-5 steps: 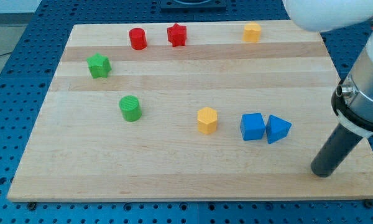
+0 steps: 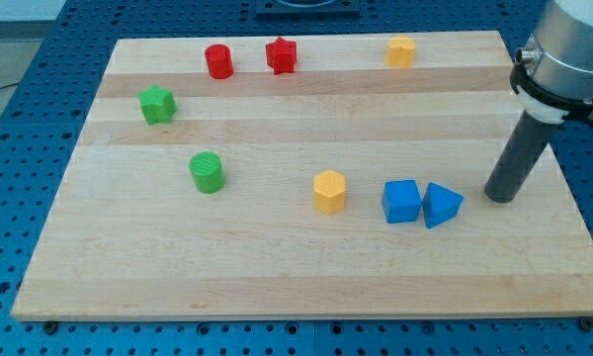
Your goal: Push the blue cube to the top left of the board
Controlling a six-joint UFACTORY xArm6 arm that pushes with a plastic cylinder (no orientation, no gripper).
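The blue cube (image 2: 401, 201) sits on the wooden board (image 2: 277, 257) at the lower right of centre. A blue triangular block (image 2: 441, 205) touches its right side. My tip (image 2: 500, 197) rests on the board to the right of the blue triangular block, a short gap away and touching no block. The dark rod rises from it toward the view's upper right.
A yellow hexagonal block (image 2: 329, 191) lies left of the blue cube. A green cylinder (image 2: 207, 171) and a green star (image 2: 157, 104) are on the left. A red cylinder (image 2: 218, 61), a red star (image 2: 281, 55) and a yellow block (image 2: 400, 50) line the top edge.
My tip has moved toward the view's top, from near the board's bottom right edge to level with the blue blocks. No block has moved.
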